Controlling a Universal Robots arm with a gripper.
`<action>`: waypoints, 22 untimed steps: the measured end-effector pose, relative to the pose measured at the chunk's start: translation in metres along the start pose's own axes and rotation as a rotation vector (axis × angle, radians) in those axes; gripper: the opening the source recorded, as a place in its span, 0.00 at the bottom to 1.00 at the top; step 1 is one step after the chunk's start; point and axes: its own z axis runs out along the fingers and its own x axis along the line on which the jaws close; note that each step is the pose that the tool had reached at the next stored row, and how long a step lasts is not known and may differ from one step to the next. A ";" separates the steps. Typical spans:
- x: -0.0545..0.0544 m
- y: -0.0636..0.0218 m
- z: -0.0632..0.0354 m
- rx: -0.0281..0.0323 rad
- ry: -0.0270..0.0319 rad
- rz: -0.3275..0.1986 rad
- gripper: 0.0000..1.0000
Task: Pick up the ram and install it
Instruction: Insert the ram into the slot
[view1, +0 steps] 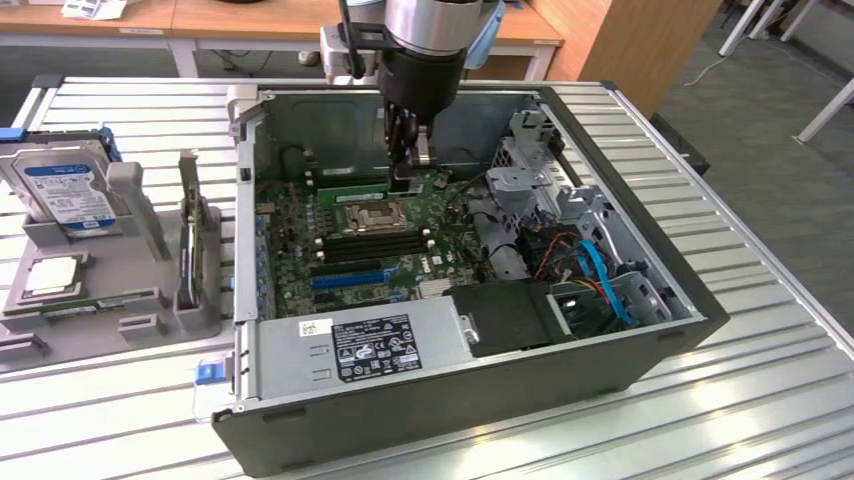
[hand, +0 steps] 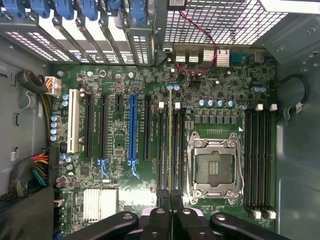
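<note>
As gripper (hand: 171, 214) clamps the ram (hand: 170, 145) | jaws nearly closed | above motherboard (hand: 120, 145)

The arm (view1: 430, 40) was cut off at the exterior view's top edge. The gripper (hand: 170, 222) hid one end of the ram (hand: 170, 145), seen only edge-on. The power box label (view1: 374, 350) had words too small to read.

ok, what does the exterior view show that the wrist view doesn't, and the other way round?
Exterior only: the hard drive and processor chip in the holder outside the case, and the power supply.
Wrist only: the blue card clips and thin red wire at the case's port wall.
Both: the tool shut on the ram, which is edge-up along a slot beside the open CPU socket.
</note>
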 end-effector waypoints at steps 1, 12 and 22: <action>0.000 0.0000 0.0002 0.0000 0.0000 0.000 0.11; 0.000 -0.0002 0.0037 0.0000 0.0005 0.000 0.11; 0.000 -0.0006 0.0149 0.0026 0.0004 0.000 0.11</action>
